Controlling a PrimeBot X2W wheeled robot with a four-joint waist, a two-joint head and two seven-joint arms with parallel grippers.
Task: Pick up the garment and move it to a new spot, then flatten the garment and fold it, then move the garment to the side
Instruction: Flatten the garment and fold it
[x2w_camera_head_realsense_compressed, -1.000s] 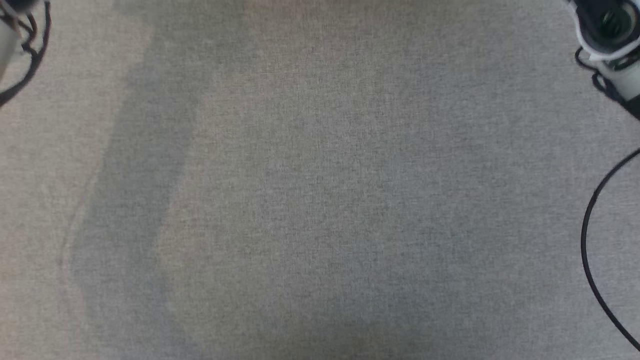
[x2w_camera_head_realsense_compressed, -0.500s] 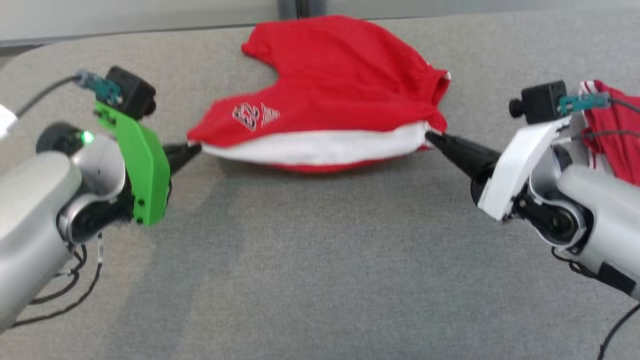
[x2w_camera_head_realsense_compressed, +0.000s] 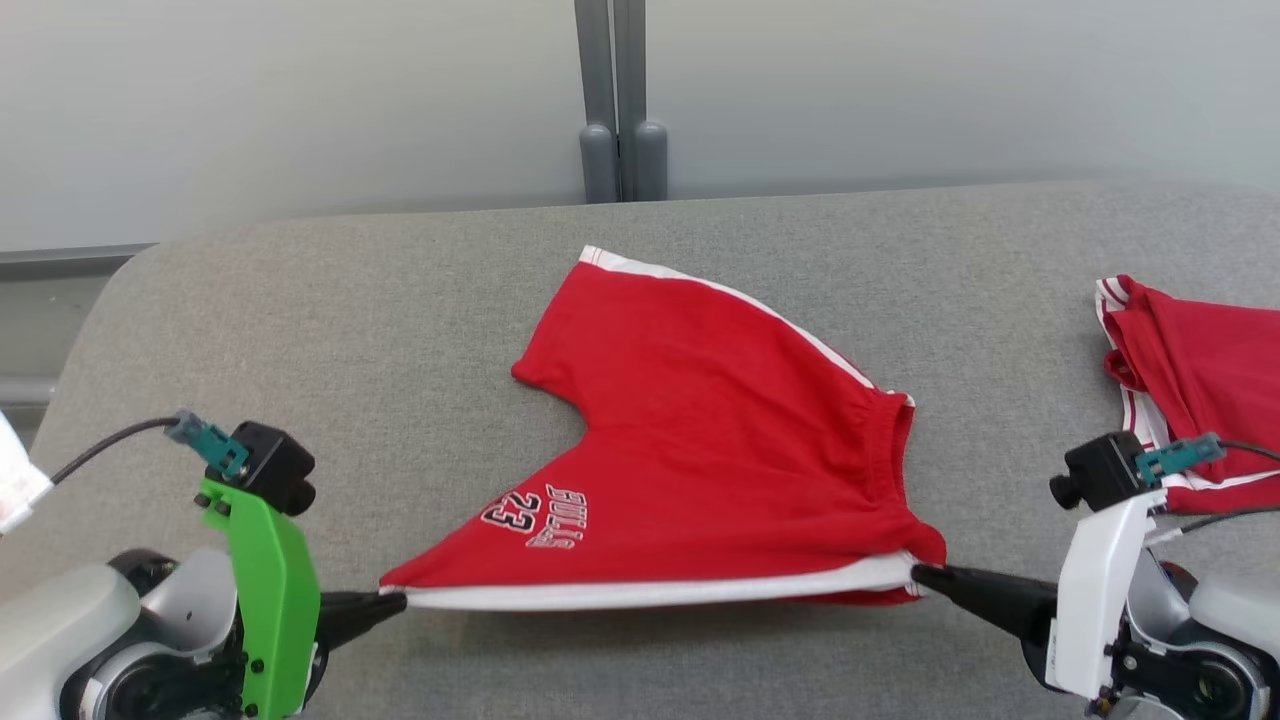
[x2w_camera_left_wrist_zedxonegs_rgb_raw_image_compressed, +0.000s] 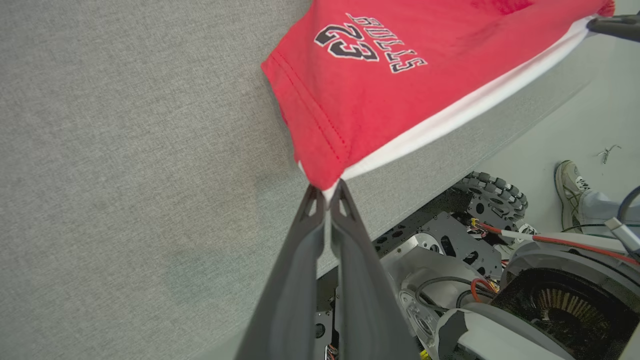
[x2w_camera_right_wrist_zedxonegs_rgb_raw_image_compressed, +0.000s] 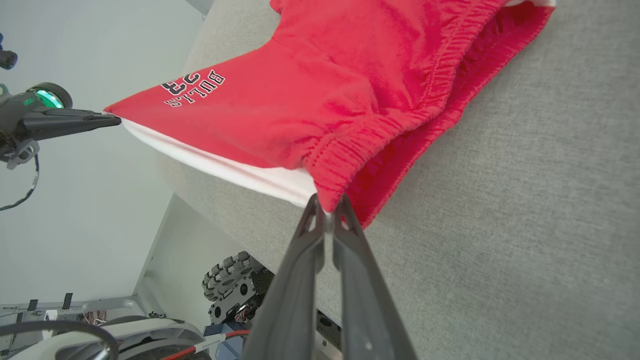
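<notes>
The left gripper (x2w_camera_left_wrist_zedxonegs_rgb_raw_image_compressed: 326, 192) has its fingers pressed together on the leg-hem corner of the red shorts (x2w_camera_head_realsense_compressed: 720, 440). The right gripper (x2w_camera_right_wrist_zedxonegs_rgb_raw_image_compressed: 325, 210) pinches the waistband corner the same way, and the white side stripe runs taut between them. Half a second back both pinches were already on these corners, so the grip has held. What has changed is the place of both grippers, now well away from where they were, and the head view, which has swung up from bare cloth to take in the whole grey table (x2w_camera_head_realsense_compressed: 400, 330). The shorts lie across its middle, the far leg spread out — flattening looks under way, folding not yet begun. The print (x2w_camera_head_realsense_compressed: 535, 515) reads "BULLS 23". Another red garment (x2w_camera_head_realsense_compressed: 1200, 390) lies at the right.
</notes>
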